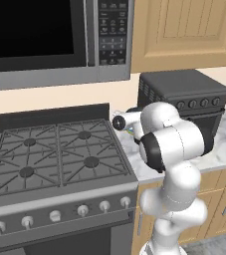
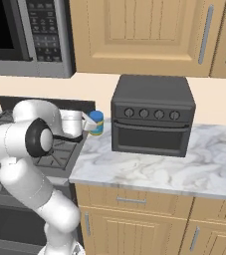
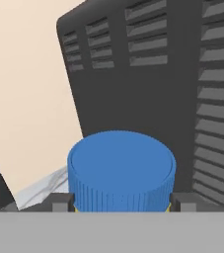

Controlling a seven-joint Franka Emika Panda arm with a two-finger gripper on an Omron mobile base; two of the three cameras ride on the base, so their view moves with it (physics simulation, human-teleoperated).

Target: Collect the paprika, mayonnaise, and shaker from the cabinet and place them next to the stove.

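Observation:
My gripper (image 3: 121, 203) is shut on the mayonnaise (image 3: 121, 165), with a dark fingertip pressed against each side of its ribbed blue lid. In the right base view the mayonnaise (image 2: 97, 123) shows its blue lid and yellow band at the back of the marble counter (image 2: 149, 167). It is held there by the gripper (image 2: 91, 123) between the stove (image 2: 59, 148) and the black toaster oven (image 2: 152, 119). I cannot tell whether the jar rests on the counter. The paprika and the shaker are out of view. The wall cabinet door (image 2: 134, 35) is closed.
The toaster oven's vented side (image 3: 182, 89) stands close to the right of the jar. A microwave (image 1: 45, 40) hangs over the stove (image 1: 59, 149). Bare marble lies in front of the toaster oven. Drawer units (image 2: 134, 219) sit below the counter.

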